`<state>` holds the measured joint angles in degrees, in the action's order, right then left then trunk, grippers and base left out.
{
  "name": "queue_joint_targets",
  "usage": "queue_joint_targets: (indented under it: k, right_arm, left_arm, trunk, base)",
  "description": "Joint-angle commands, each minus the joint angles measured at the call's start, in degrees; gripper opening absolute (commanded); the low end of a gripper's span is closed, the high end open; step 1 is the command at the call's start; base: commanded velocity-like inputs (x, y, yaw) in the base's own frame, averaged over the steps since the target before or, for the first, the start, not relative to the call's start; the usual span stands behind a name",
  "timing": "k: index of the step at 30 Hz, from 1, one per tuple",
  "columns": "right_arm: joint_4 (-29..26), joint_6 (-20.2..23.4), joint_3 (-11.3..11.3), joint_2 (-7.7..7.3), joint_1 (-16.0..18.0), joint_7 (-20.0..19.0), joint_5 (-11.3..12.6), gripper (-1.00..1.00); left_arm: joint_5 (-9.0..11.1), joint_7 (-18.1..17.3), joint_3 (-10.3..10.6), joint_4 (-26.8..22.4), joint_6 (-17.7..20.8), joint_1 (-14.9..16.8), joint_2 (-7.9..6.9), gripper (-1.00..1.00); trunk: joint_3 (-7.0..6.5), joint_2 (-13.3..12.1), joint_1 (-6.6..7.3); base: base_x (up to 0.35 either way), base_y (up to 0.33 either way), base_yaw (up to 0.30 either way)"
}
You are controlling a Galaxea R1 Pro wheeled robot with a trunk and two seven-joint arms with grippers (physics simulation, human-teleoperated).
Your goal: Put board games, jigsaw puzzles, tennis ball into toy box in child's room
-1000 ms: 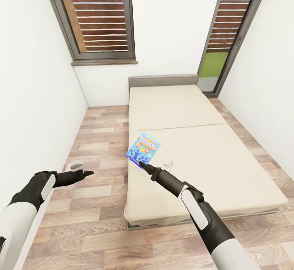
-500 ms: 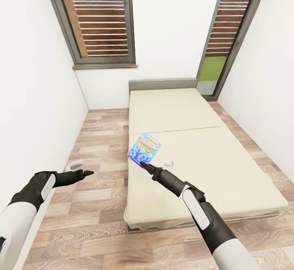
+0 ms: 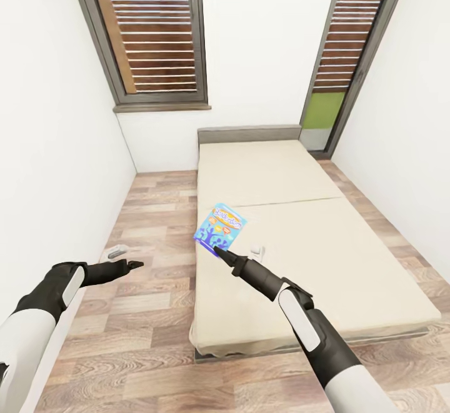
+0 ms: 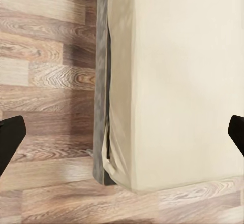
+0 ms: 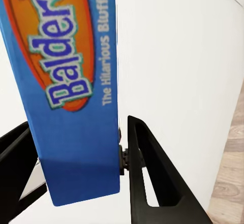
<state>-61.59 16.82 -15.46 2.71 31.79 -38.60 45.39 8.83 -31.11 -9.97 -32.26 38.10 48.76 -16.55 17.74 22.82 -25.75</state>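
A small blue board game (image 3: 220, 225) with the title "Balderdash" hangs upright just above the left edge of the beige bed (image 3: 312, 244). My right gripper (image 3: 217, 249) is shut on its lower edge; the right wrist view shows the blue box (image 5: 66, 82) clamped between the two black fingers (image 5: 147, 173). Over the plank floor to the left of the bed, my left gripper (image 3: 136, 264) is open and holds nothing. The left wrist view has its fingertips (image 4: 10, 137) wide apart over the bed's corner (image 4: 178, 82). The toy box and the table are out of view.
White walls close in on both sides, with tall grey-framed windows (image 3: 156, 32) behind the bed's headboard (image 3: 249, 134). A small white object (image 3: 257, 252) lies on the mattress near my right gripper, and a small grey-white one (image 3: 115, 252) on the floor by the left wall.
The whole picture has slid downward and the bed looks a little smaller, so the camera has moved. Both arms keep their pose, and the blue board game stays in the right gripper.
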Motion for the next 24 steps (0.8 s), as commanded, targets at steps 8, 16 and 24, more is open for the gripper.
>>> queue_joint_targets:
  k: [8, 16, 24]
  right_arm:
    - [0.0, 0.5, 0.0, 0.03, 0.1, 0.0, 0.6, -1.00]
    - [0.0, 0.5, 0.0, 0.05, 0.0, 0.0, 0.6, -1.00]
    - [0.3, 0.5, 0.0, 0.19, 0.0, 0.1, 0.6, -1.00]
  left_arm:
    - [0.2, 0.1, -0.1, -0.1, 0.4, 0.0, 0.10, 1.00]
    - [0.2, 0.1, -0.1, -0.1, 0.4, 0.0, 0.09, 1.00]
    - [0.2, 0.1, -0.1, -0.1, 0.4, 0.0, 0.06, 1.00]
  trunk:
    - [-0.66, 0.1, -0.04]
    - [-1.42, 0.1, -0.04]
    - [-2.18, 0.1, -0.04]
  base:
    - [0.000, 0.000, 0.000]
    - [0.000, 0.000, 0.000]
    - [0.000, 0.000, 0.000]
